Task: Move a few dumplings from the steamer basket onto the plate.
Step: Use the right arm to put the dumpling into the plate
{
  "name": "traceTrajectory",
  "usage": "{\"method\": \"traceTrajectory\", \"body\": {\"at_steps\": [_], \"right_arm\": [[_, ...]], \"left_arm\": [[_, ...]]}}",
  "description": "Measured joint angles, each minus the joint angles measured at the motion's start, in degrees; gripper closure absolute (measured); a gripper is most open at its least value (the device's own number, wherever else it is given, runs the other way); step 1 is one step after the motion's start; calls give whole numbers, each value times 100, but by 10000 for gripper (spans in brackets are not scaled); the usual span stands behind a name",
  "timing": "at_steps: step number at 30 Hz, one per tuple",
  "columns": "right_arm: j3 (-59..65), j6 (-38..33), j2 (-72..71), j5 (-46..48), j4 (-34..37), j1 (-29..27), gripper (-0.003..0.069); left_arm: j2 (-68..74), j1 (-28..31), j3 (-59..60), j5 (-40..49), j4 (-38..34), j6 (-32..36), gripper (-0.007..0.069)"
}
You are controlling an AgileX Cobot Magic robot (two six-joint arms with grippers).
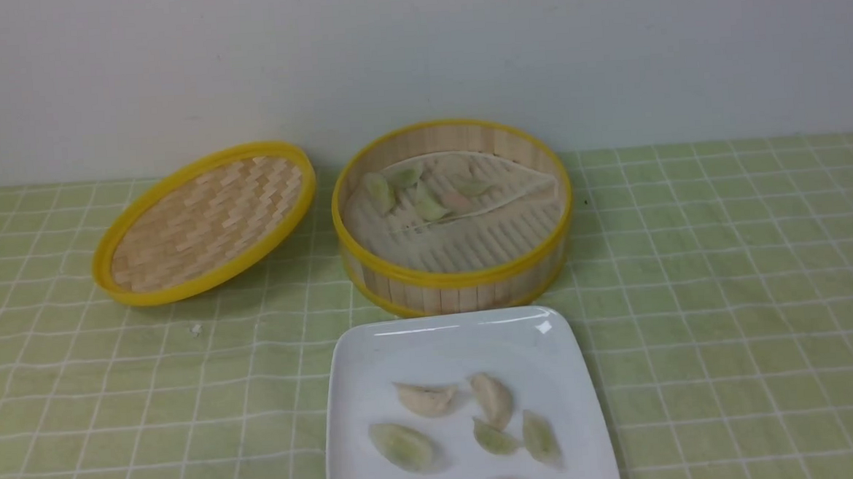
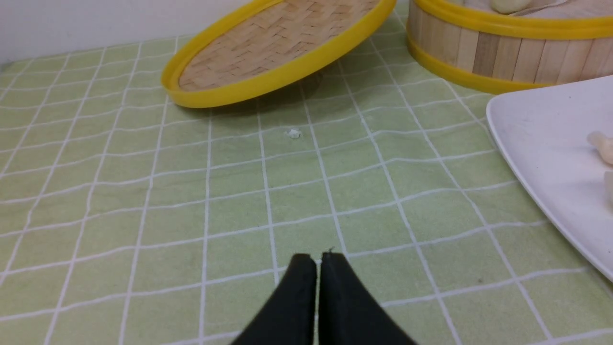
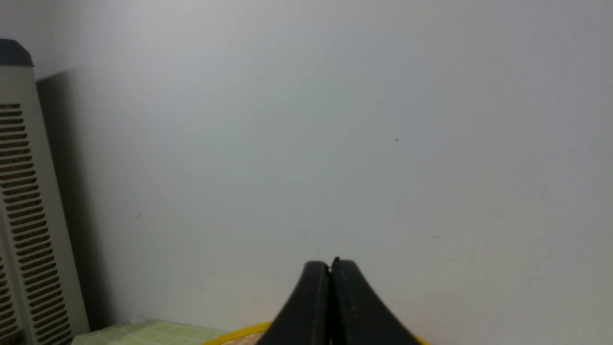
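Steamer basket (image 1: pixel 455 267) sits uncovered at the middle of the desk (image 1: pixel 728 289). Its woven lid (image 1: pixel 203 223) is off to my left, tilted with its far side raised. Plate (image 1: pixel 374 359) is just in front of the basket, nearly touching its wall.

Progress, judged from the layout: several dumplings on the plate (image 1: pixel 472 419) already. Two cream ones side by side, three pale green ones in front of them, and a pinkish-orange one plus another pale one cut off by the frame edge. "A few" looks satisfied, so I judge the transfer done or close to it.

Dumplings in the basket (image 1: pixel 424 188): a small cluster remains at the far side on the white liner, mostly pale green, one with a pinkish tint. The near half of the slatted floor is bare.

Left fingers (image 2: pixel 318 261): pressed together, nothing between them, low over the bare checked cloth to the left of the plate. Right fingers (image 3: pixel 330 268): also pressed together and empty; that wrist view shows mostly blank wall, with only a sliver of a yellow rim at the edge, so that arm appears raised and pointed away from the work.

Look of the dumplings: small folded crescents, slightly translucent, lying flat and separate on the plate. None looks torn or squashed as far as I can tell.

A small white crumb (image 2: pixel 293 133) lies on the cloth in front of the lid.
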Motion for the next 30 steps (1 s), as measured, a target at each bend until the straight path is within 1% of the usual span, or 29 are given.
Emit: {"method": "traceTrajectory", "body": {"at_steps": [21, 30], "right_arm": [[0, 0, 0, 0, 0, 0, 673], [565, -234, 0, -235, 136, 0, 673]], "left_arm": [[0, 0, 0, 0, 0, 0, 631], [0, 0, 0, 0, 0, 0, 631]]}}
